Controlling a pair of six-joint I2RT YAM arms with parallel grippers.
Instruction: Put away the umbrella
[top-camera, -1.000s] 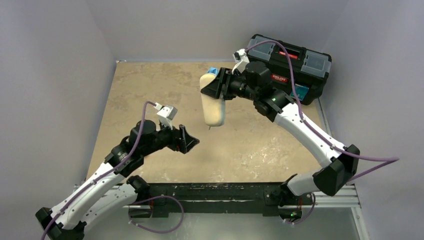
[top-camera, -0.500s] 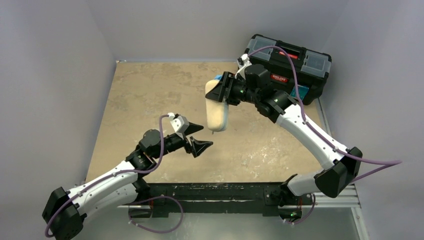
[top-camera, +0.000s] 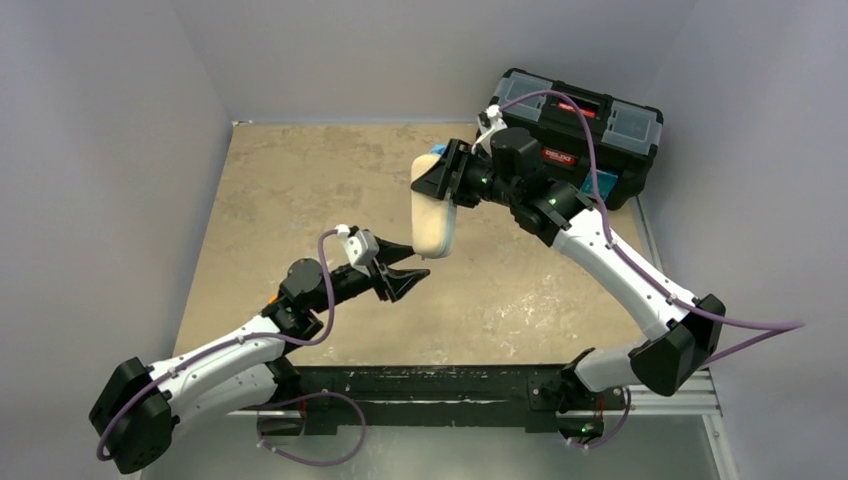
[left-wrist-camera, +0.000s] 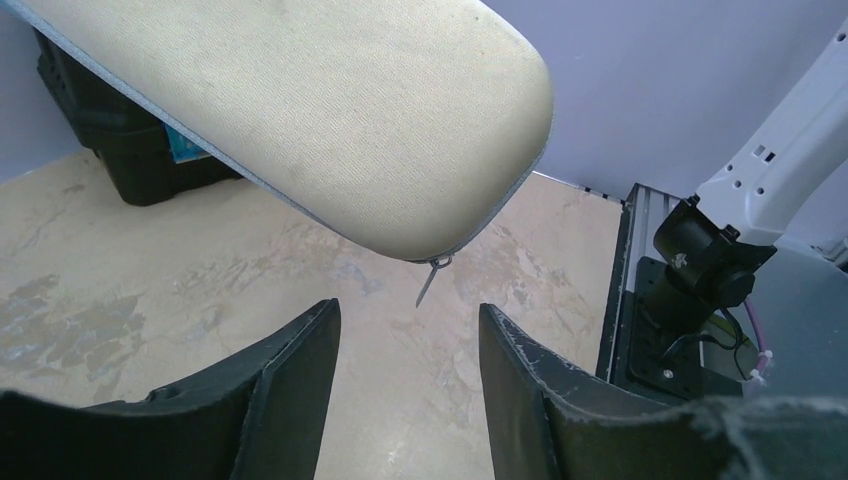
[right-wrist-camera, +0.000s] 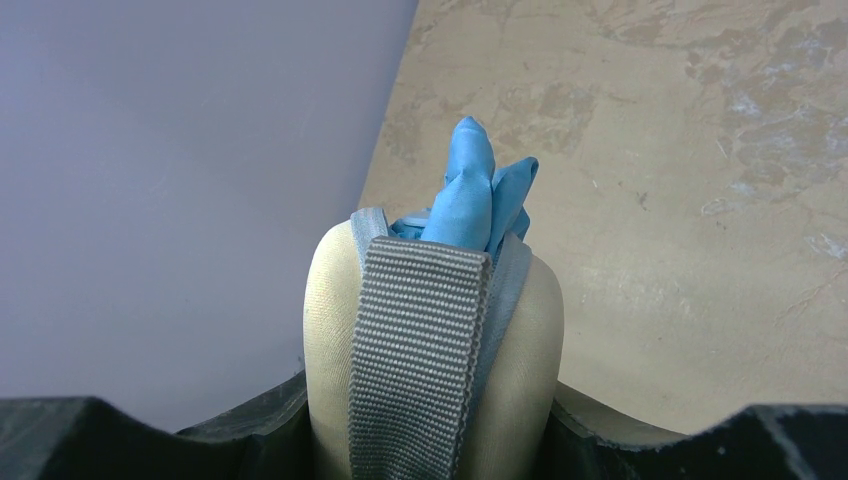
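Note:
My right gripper is shut on the upper end of a grey-beige oblong case and holds it hanging above the table. Light blue umbrella fabric pokes out of the case's top beside a grey woven strap, between the right gripper jaws. A blue tip of the umbrella shows behind the case. My left gripper is open just below the case's lower end. In the left wrist view the case hangs overhead, its zipper pull dangling above the left gripper, untouched.
A black toolbox with clear lid compartments stands at the table's back right, behind the right arm, and also shows as the toolbox in the left wrist view. Grey walls close in the tan table on three sides.
My left arm swung right and up toward the case's lower end, and its jaws narrowed. The right arm shifted the case slightly right, then held still.

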